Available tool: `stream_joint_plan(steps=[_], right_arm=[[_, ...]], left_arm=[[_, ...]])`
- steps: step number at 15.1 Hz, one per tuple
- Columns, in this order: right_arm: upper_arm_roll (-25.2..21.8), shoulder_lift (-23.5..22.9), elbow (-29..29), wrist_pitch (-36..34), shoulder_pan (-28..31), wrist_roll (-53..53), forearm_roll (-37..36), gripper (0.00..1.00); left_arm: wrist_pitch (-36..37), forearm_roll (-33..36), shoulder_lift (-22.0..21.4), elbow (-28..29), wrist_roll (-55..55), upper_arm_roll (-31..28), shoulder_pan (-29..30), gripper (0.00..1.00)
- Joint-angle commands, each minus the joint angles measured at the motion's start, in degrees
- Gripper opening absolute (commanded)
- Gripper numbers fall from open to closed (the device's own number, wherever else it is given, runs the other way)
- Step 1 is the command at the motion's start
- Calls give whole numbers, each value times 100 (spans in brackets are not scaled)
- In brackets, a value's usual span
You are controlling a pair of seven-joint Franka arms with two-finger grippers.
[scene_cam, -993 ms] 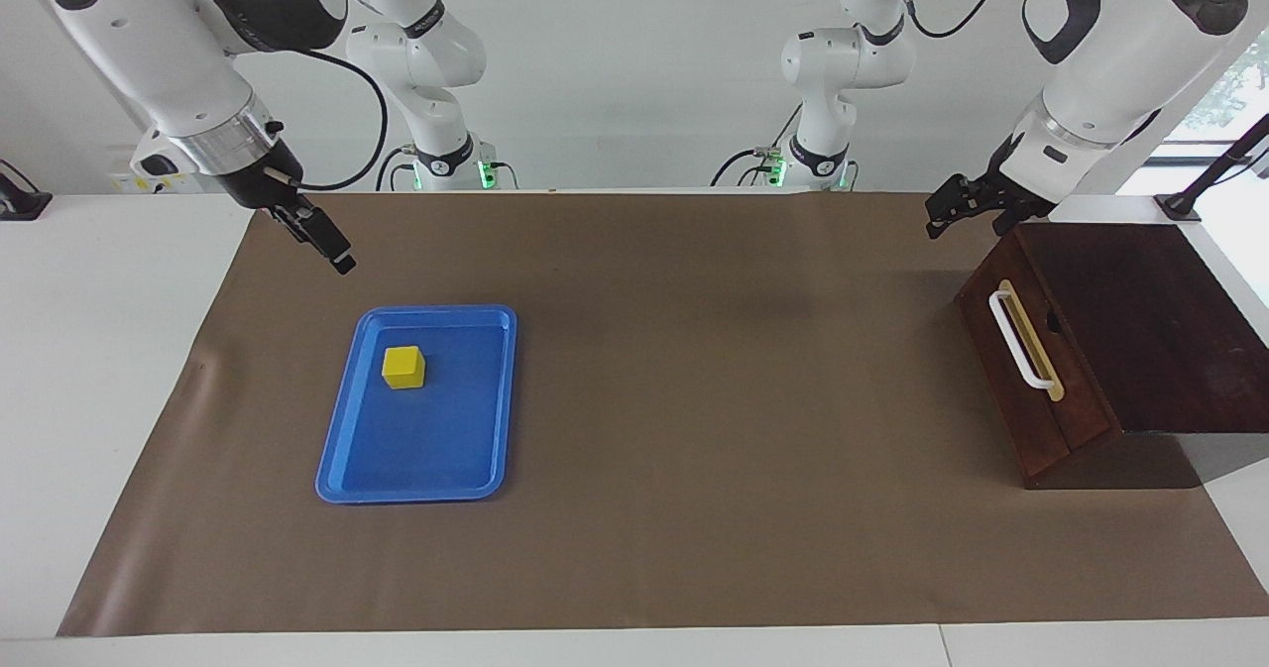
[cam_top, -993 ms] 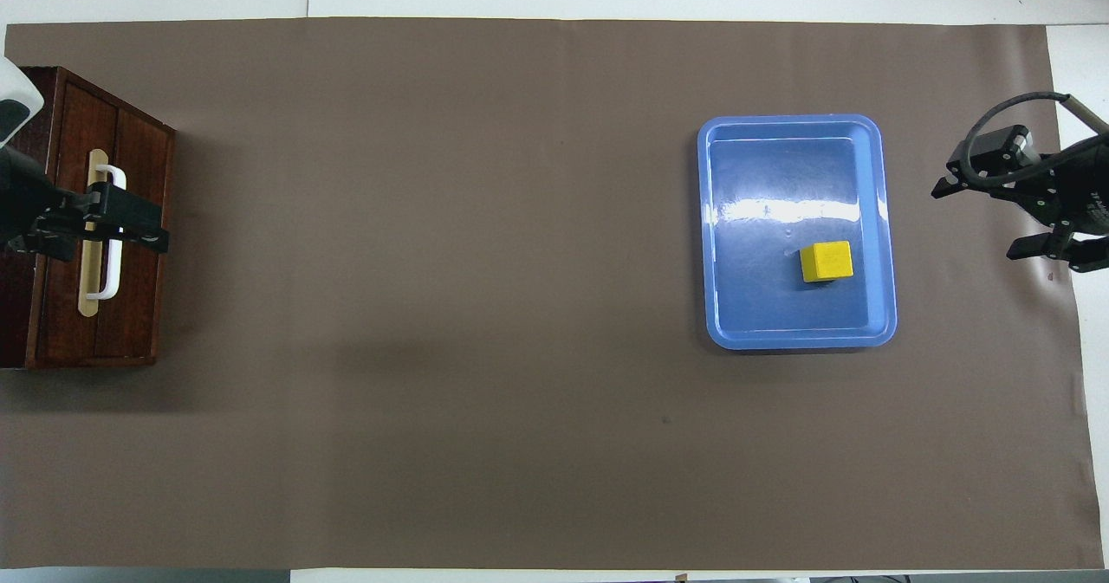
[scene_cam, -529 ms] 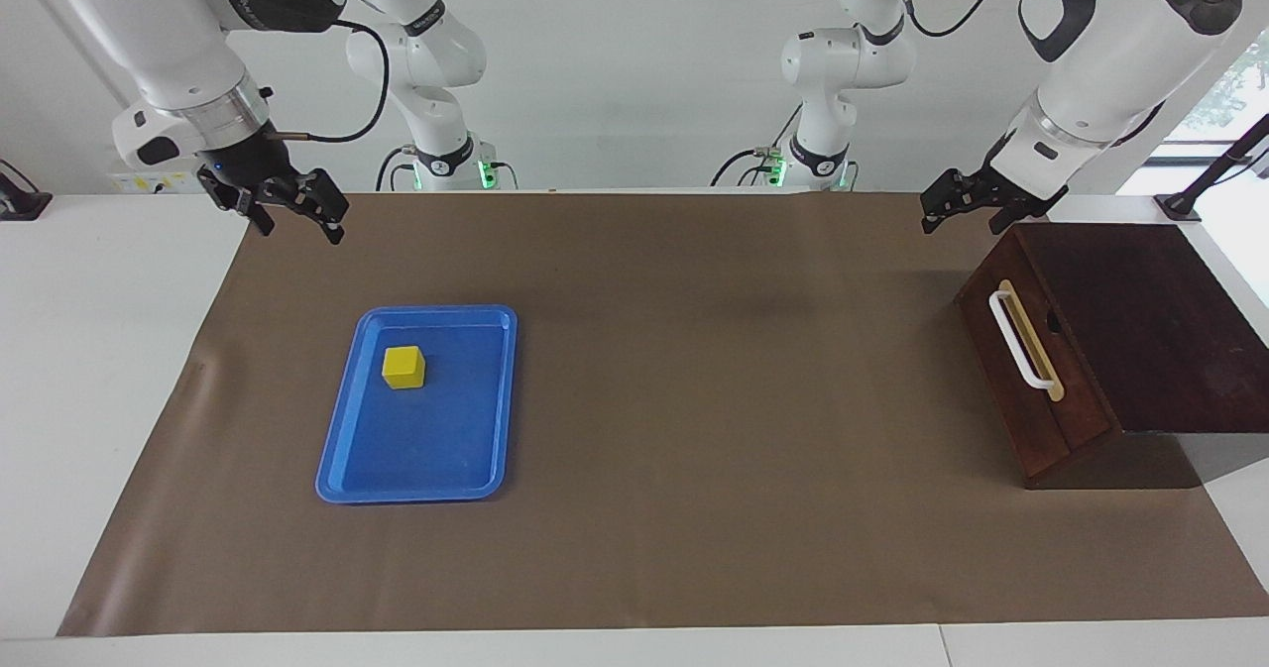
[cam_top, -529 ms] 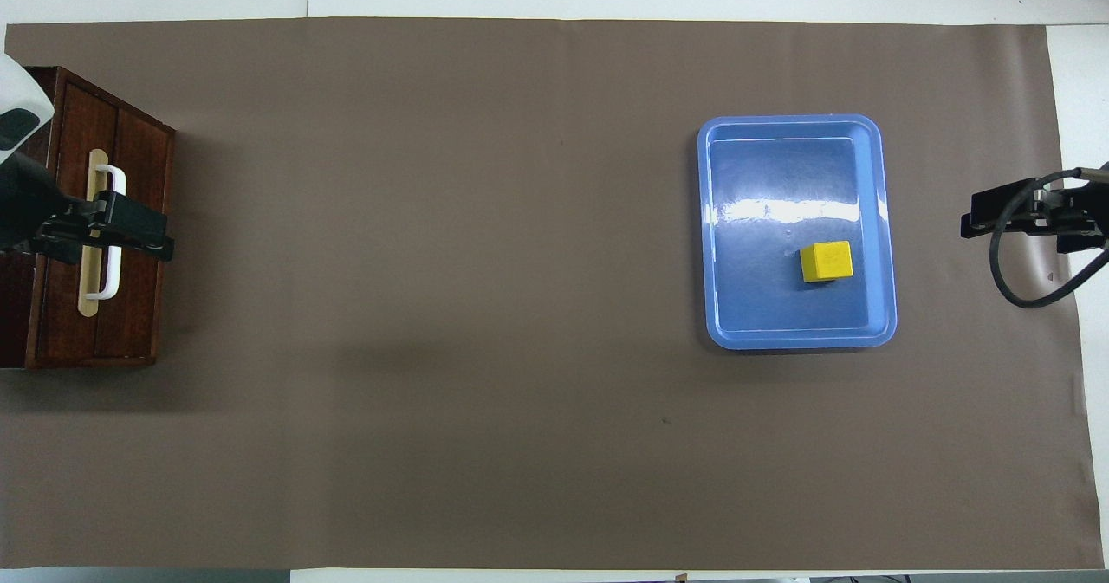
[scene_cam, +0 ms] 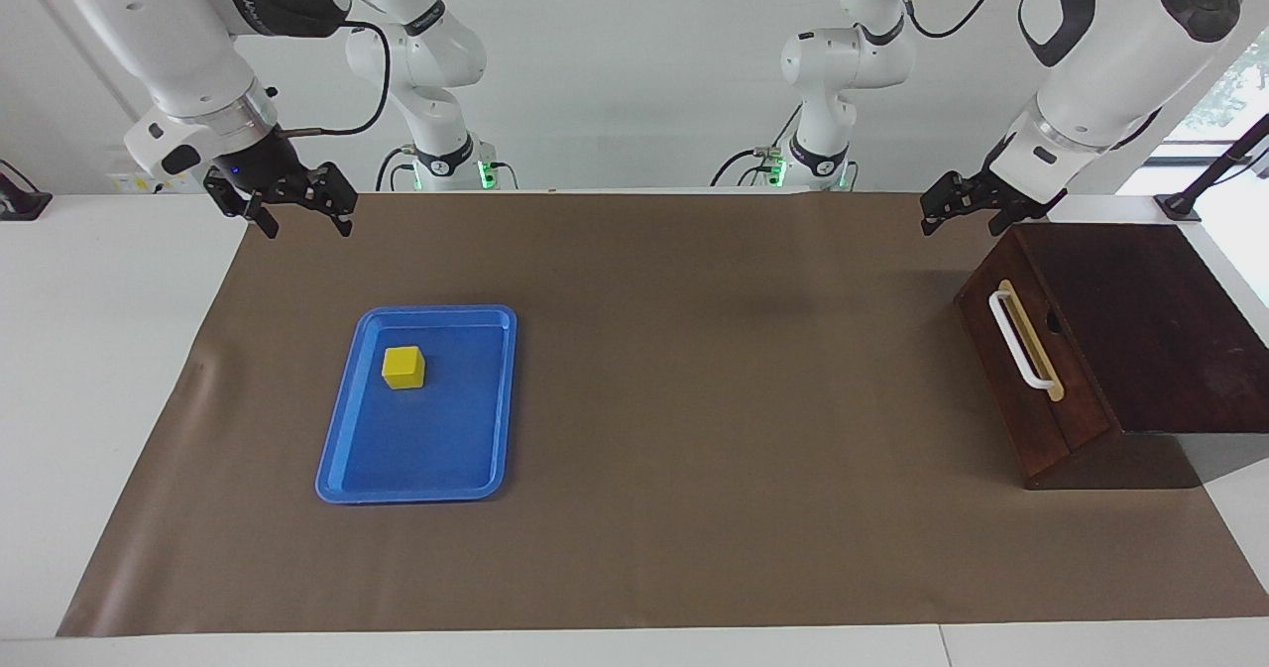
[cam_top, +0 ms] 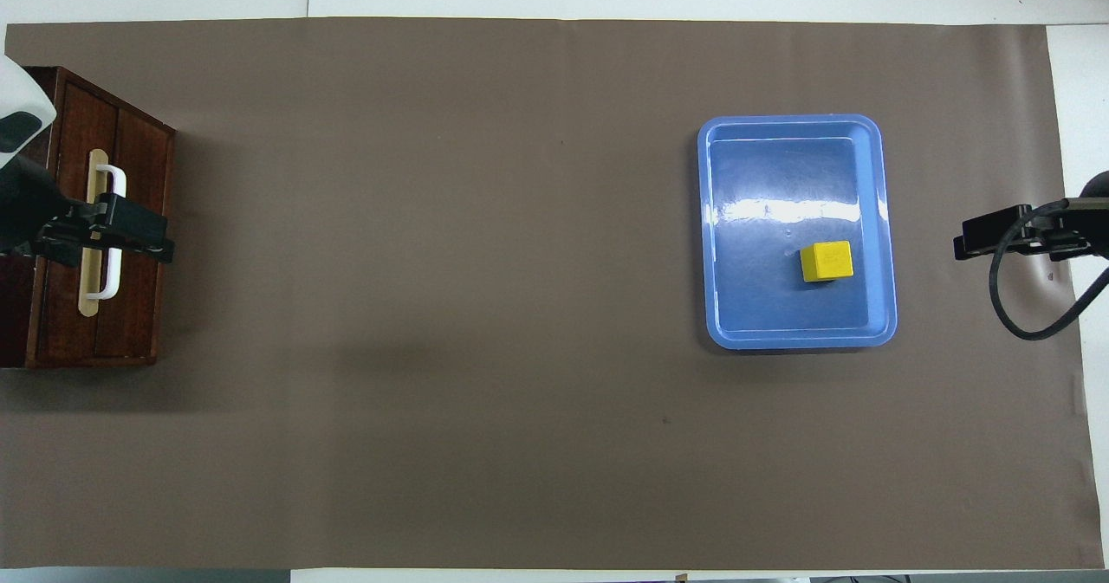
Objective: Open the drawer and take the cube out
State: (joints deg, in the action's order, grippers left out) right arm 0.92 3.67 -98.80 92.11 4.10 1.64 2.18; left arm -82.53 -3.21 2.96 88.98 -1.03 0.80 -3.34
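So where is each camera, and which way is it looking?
Facing view: high across the table, looking at both robots; shows much of the arms, the left gripper raised by the drawer, and the right gripper.
Overhead view: above the robots' end, looking steeply down; only the grippers show at the edges.
Both share the closed drawer, the blue tray and the cube in it.

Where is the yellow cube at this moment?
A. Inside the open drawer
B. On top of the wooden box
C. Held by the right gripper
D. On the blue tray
D: the cube sits on the blue tray, with the drawer shut and neither the left gripper nor the right gripper holding anything.
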Motion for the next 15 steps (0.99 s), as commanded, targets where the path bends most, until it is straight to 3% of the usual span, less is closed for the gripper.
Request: stream_joint_plan(steps=[1, 15], right_arm=[[31, 108, -131, -70, 3, 231, -279, 100], [31, 99, -104, -88, -6, 223, -289, 100]], left_arm=[[-123, 22, -173, 208, 103, -10, 35, 100], [-123, 22, -173, 199, 94, -10, 35, 100]])
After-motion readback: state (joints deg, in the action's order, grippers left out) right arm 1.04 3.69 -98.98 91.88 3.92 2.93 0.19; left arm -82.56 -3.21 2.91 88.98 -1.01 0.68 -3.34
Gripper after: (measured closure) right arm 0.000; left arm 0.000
